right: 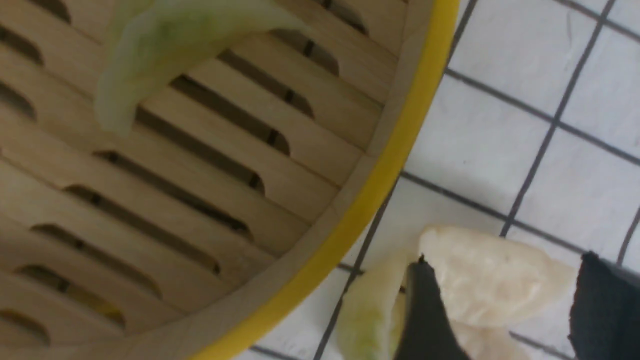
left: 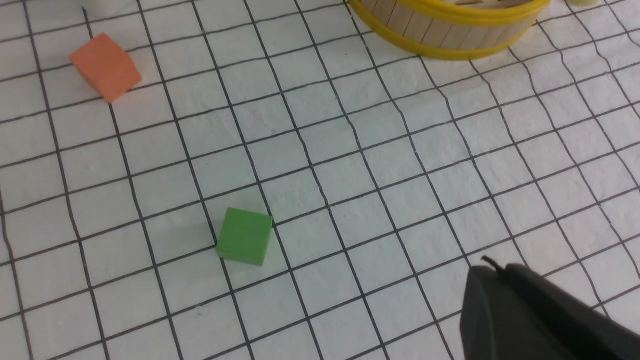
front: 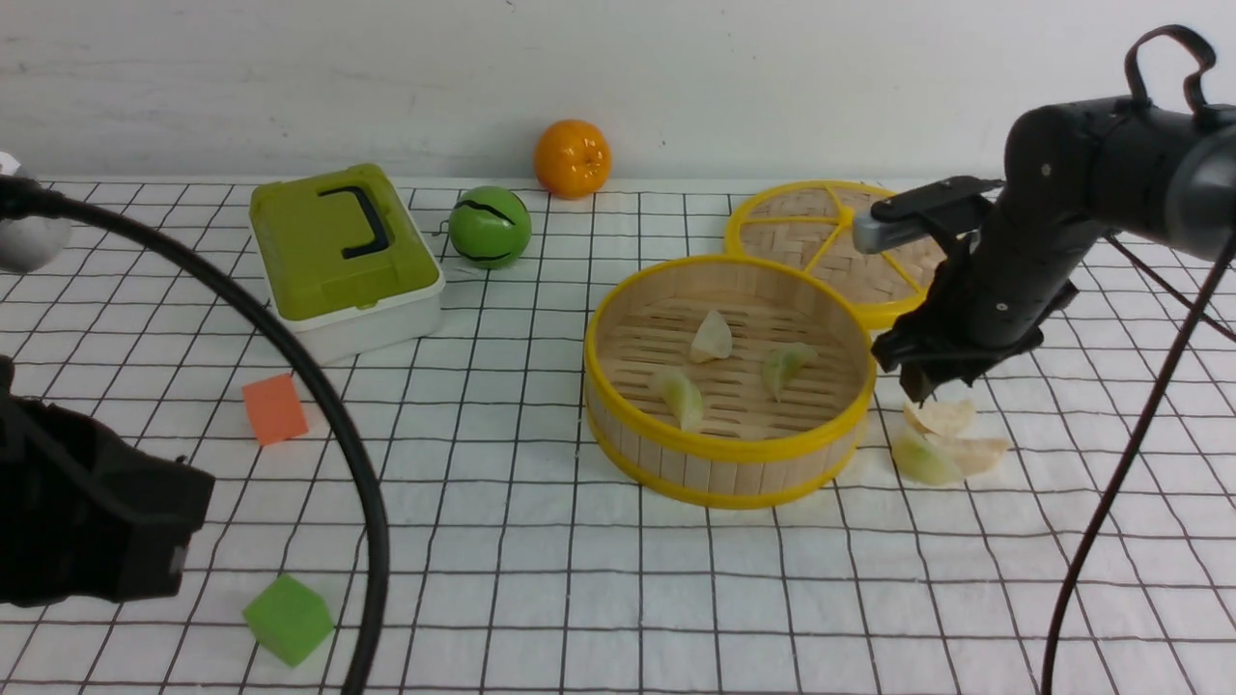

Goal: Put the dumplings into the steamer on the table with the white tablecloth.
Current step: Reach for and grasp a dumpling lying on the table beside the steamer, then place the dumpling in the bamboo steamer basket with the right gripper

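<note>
Closing the right tool [right: 515,307] from here could pinch two pieces at once or squirt one aside. One dark finger [right: 425,315] sits at the seam between a cream-white crescent toy dumpling [right: 492,277] and the pale green dumpling [right: 370,310] touching it (a third lies against them). Its jaws stand wide, straddling the cream one, gripping nothing. That pile rests on the white grid-printed surface [front: 541,579], just beside the round yellow-rimmed bamboo steamer [front: 719,446], which holds three more dumplings [front: 712,338]. The left tool [left: 495,280], well apart, is closed and empty.
</note>
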Available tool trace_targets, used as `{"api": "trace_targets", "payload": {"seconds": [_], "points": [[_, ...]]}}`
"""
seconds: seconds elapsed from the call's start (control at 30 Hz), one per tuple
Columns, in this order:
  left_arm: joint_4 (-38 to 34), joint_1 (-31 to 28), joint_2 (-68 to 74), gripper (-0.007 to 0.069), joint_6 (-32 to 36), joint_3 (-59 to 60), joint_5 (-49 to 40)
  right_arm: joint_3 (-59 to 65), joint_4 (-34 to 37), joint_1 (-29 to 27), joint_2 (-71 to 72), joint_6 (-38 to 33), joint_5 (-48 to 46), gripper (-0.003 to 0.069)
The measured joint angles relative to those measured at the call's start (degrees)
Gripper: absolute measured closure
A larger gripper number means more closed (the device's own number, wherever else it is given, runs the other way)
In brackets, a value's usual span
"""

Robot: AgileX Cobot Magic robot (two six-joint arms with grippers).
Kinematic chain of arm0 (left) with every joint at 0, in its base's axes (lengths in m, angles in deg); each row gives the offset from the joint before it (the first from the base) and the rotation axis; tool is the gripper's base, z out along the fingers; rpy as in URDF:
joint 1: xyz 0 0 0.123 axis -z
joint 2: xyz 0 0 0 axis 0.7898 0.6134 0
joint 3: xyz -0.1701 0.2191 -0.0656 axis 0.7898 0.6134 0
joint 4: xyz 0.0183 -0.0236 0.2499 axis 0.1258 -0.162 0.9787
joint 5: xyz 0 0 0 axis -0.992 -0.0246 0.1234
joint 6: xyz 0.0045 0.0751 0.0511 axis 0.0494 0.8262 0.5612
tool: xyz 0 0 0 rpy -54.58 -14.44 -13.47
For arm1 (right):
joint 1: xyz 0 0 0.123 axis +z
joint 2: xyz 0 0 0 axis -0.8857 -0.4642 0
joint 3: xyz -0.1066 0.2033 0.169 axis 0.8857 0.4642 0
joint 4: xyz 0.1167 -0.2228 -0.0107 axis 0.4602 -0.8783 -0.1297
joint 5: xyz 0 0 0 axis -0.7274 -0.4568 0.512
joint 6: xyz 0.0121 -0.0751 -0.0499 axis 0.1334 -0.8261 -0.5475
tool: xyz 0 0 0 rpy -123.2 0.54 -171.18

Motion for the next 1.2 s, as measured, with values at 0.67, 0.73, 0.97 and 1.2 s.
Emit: {"api": "trace_targets", "payload": {"seconds": [0.67, 0.73, 0.97, 1.2], "points": [[-0.3, 0.0, 0.5, 0.0609, 0.0, 0.0, 0.2, -2.5, -7.9, 0.0, -5.6, -1.4, -0.6, 0.0480], [-0.7, 0.0, 0.5, 0.0608, 0.0, 0.0, 0.5, -2.4, -8.1, 0.0, -4.8, -1.3, -2.4, 0.0479], [-1.7, 0.0, 0.6, 0.0605, 0.0, 0.0, 2.7, -1.9, -5.2, 1.5, 4.7, -1.6, -4.5, 0.0479], [-3.0, 0.0, 0.6, 0.0605, 0.1, 0.0, 8.6, -2.2, 5.8, 11.3, 9.2, -5.2, -0.9, 0.0479]]}}
